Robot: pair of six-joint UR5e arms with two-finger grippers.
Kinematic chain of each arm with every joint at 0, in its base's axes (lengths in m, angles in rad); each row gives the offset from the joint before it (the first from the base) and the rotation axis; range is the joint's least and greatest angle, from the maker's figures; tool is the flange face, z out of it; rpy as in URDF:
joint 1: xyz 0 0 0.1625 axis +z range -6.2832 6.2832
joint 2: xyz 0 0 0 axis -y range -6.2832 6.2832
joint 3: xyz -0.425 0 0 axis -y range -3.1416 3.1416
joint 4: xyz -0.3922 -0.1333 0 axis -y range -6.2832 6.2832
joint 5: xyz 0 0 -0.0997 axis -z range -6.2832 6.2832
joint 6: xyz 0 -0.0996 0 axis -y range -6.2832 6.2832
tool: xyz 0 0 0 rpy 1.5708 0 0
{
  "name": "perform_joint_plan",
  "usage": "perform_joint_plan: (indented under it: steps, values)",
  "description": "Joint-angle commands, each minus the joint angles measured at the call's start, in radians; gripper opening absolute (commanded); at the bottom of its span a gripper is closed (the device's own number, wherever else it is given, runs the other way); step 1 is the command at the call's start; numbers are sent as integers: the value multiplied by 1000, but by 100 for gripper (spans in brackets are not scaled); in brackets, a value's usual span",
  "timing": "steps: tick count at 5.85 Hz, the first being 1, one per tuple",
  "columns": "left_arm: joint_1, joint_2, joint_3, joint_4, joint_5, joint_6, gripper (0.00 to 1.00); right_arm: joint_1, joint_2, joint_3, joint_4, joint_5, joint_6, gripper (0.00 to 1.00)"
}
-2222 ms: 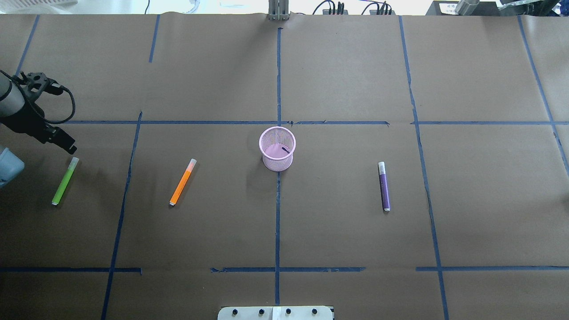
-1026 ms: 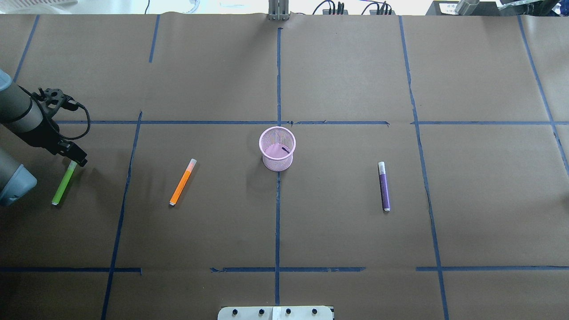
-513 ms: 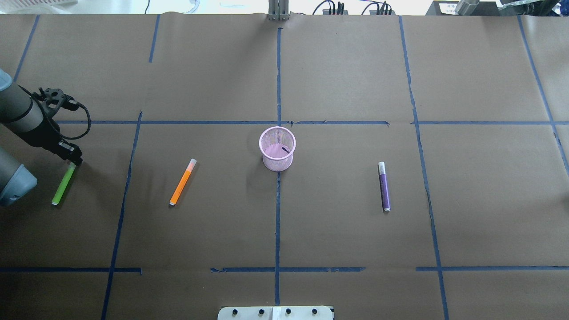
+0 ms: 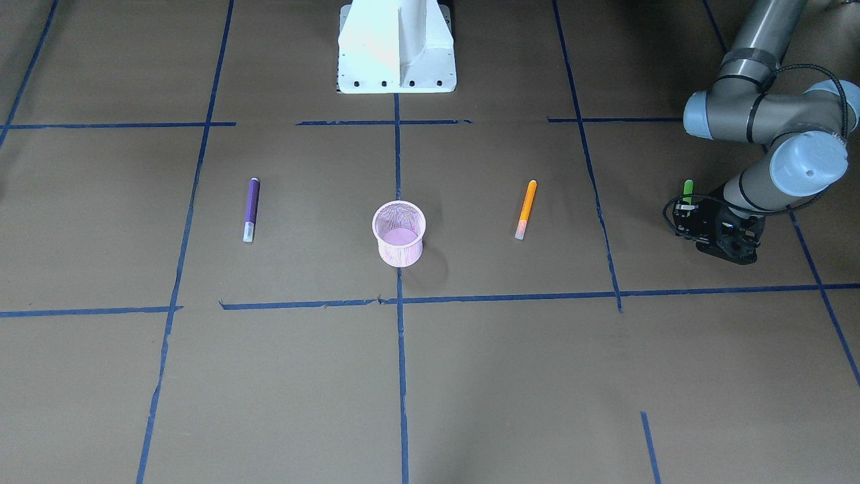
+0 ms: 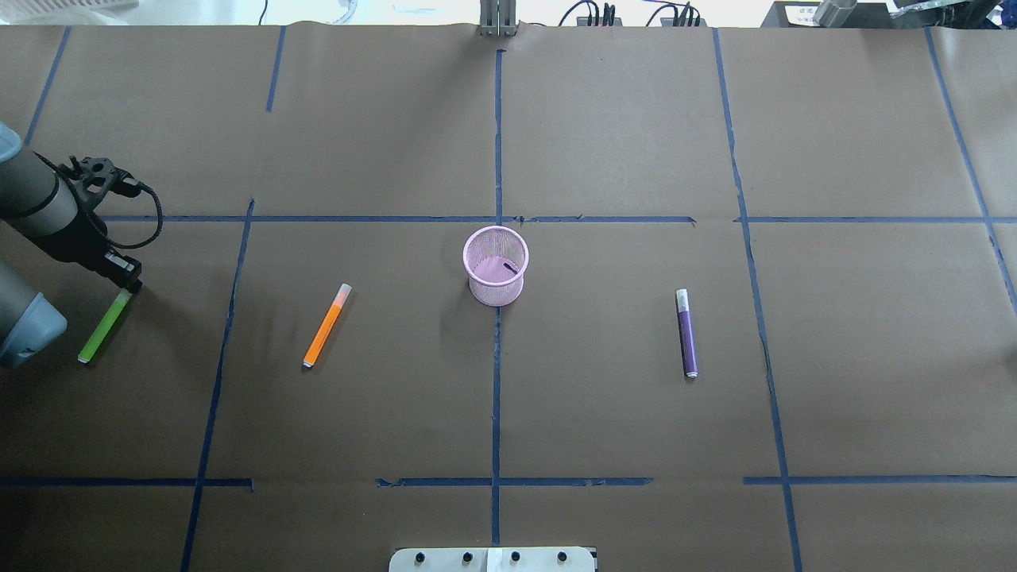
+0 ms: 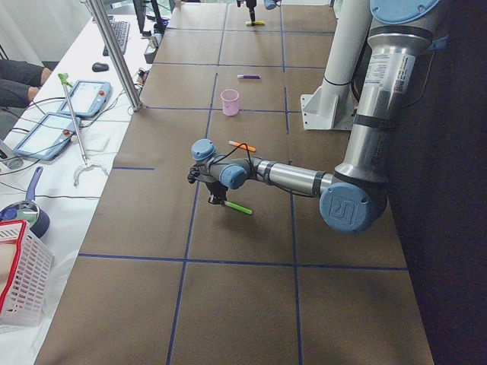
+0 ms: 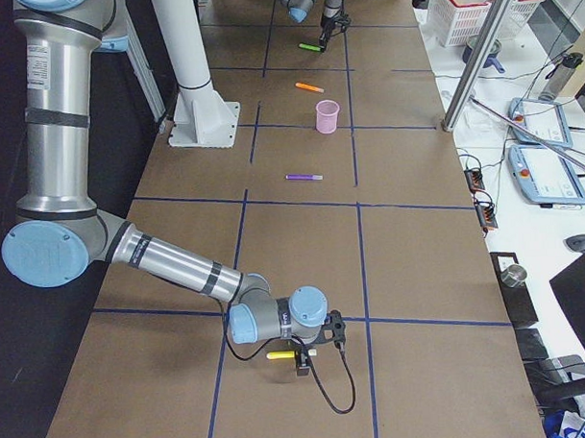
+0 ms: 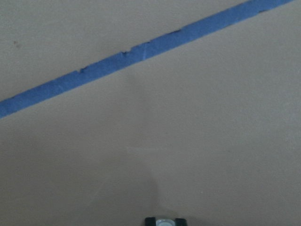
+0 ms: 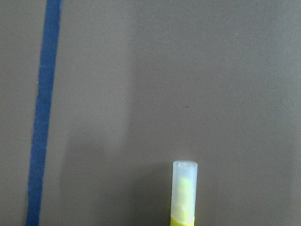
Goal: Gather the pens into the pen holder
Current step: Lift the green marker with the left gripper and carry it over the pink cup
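My left gripper (image 5: 127, 283) is shut on the pale cap end of the green pen (image 5: 102, 330) at the table's far left. The pen's free end slants out toward the robot. In the left wrist view the cap (image 8: 163, 221) sits between the fingertips. The orange pen (image 5: 326, 326) and the purple pen (image 5: 686, 334) lie flat on either side of the pink mesh pen holder (image 5: 495, 266), which stands at the centre. My right gripper (image 7: 307, 358) is low beside a yellow pen (image 7: 278, 355). I cannot tell whether it is open or shut. The yellow pen's cap shows in the right wrist view (image 9: 184, 188).
Brown paper with blue tape lines (image 5: 496, 143) covers the table. The robot's white base (image 4: 396, 47) stands at the near edge. On the operators' side there are white baskets (image 7: 468, 6), tablets (image 7: 546, 176) and a metal post (image 7: 479, 49).
My left gripper came down over the green pen's cap end and shut on it. The pen's free end has since swung left. The other pens and the holder have not moved.
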Motion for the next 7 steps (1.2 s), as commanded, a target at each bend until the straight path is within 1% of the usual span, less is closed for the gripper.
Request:
perform_joint_plan:
  steps: [1, 2, 3, 4, 6, 7]
  values:
    - [0, -5, -17, 6, -3, 3, 0, 0, 0, 0, 0, 0, 0, 100]
    - [-17, -5, -49, 13, -6, 12, 0, 0, 0, 0, 0, 2, 0, 100]
    - [-58, -8, -76, 16, -8, 14, 0, 0, 0, 0, 0, 2, 0, 100]
    - [-86, -28, -117, 18, -3, 14, 0, 0, 0, 2, 0, 2, 0, 100]
    - [-103, -170, -117, 38, 0, -3, 0, 0, 0, 2, 0, 2, 4, 100]
    - [-103, -250, -122, 38, -6, -76, 0, 0, 0, 6, 0, 2, 5, 100]
